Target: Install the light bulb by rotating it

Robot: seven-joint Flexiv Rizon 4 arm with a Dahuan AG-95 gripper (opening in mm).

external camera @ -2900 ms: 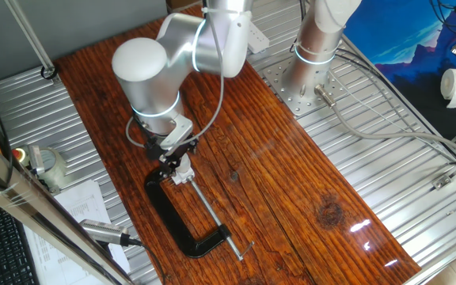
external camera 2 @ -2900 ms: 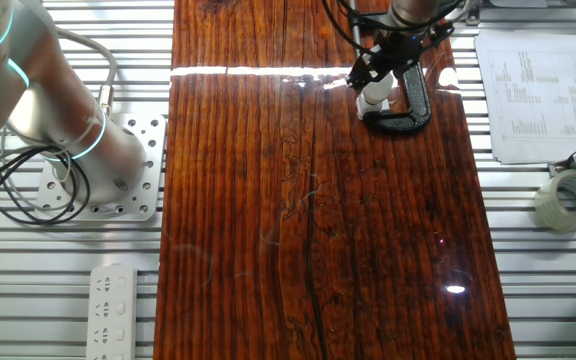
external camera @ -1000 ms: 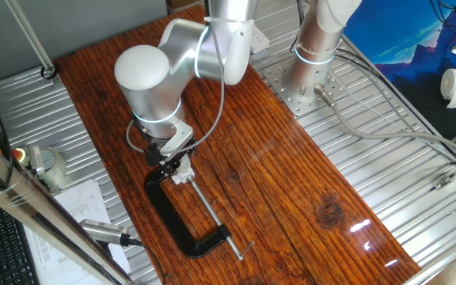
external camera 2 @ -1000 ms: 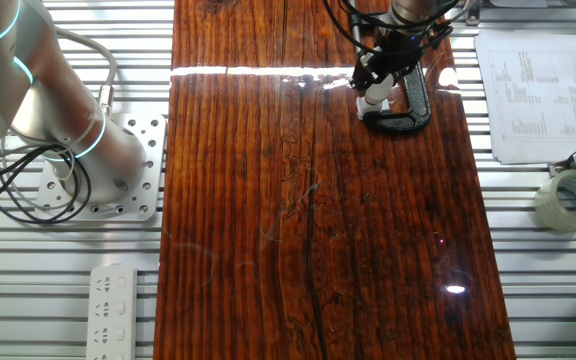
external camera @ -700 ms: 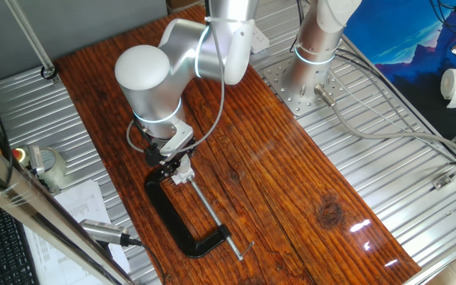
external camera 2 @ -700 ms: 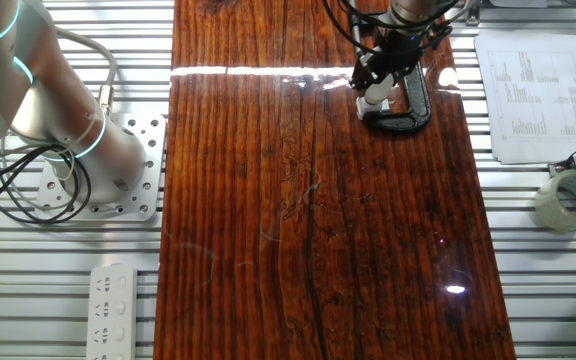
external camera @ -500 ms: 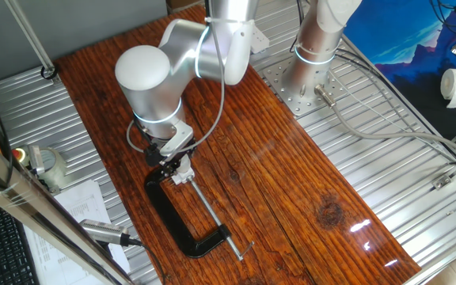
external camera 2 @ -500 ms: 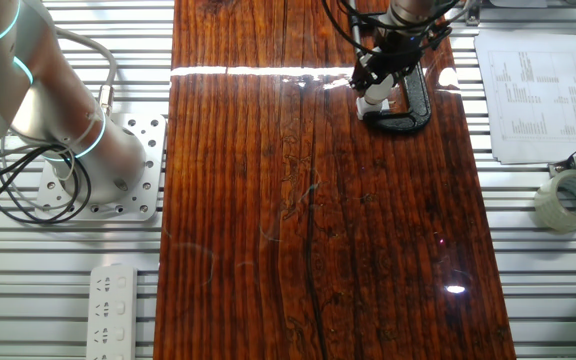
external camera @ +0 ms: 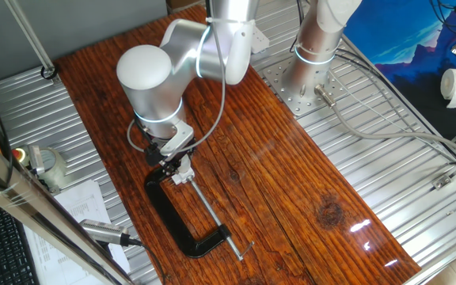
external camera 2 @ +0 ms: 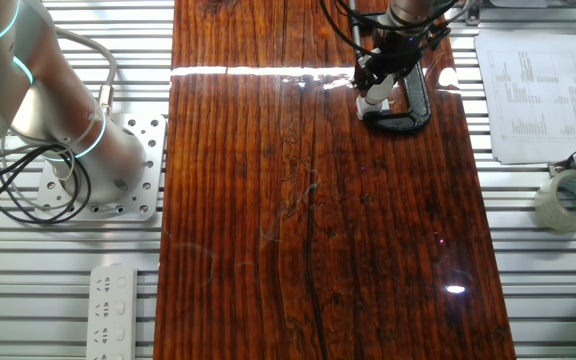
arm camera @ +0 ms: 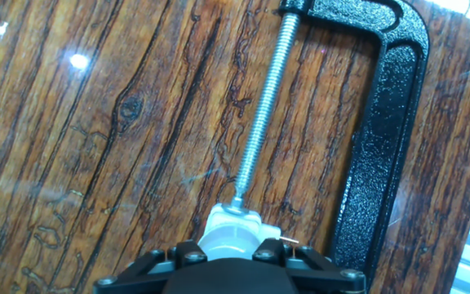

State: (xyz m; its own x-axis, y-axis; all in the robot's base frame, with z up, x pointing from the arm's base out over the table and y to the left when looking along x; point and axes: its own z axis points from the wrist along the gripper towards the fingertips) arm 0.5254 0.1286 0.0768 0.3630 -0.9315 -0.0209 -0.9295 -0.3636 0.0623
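The arm reaches down at the left of one fixed view, its pincer [external camera: 172, 164] low over the wooden counter [external camera: 275, 174], right at the upper end of the black clamp [external camera: 169, 214]. A small white socket [external camera: 180, 176] sits just below the pincer tip, against the end of the clamp's screw [external camera: 212, 212], which runs down and right across the middle of the clamp's C.

In the other fixed view the same spot lies at the upper right: the pincer [external camera 2: 378, 72] hangs over the white socket [external camera 2: 372, 99], with the clamp [external camera 2: 408, 105] curving round to the right of it.

The hand view shows the screw [arm camera: 261, 110] running from the top of the frame down to the socket [arm camera: 235, 230] at the bottom centre (its tip touches the socket's top edge), and the clamp's black frame [arm camera: 386, 131] sweeping down the right side. The pincer's dark body [arm camera: 231, 273] fills the bottom edge and covers the lower part of the socket.

The bulb cannot be made out in any view; the spot under the pincer, over the socket, is hidden. The pincer is about half spread, not pressed together.
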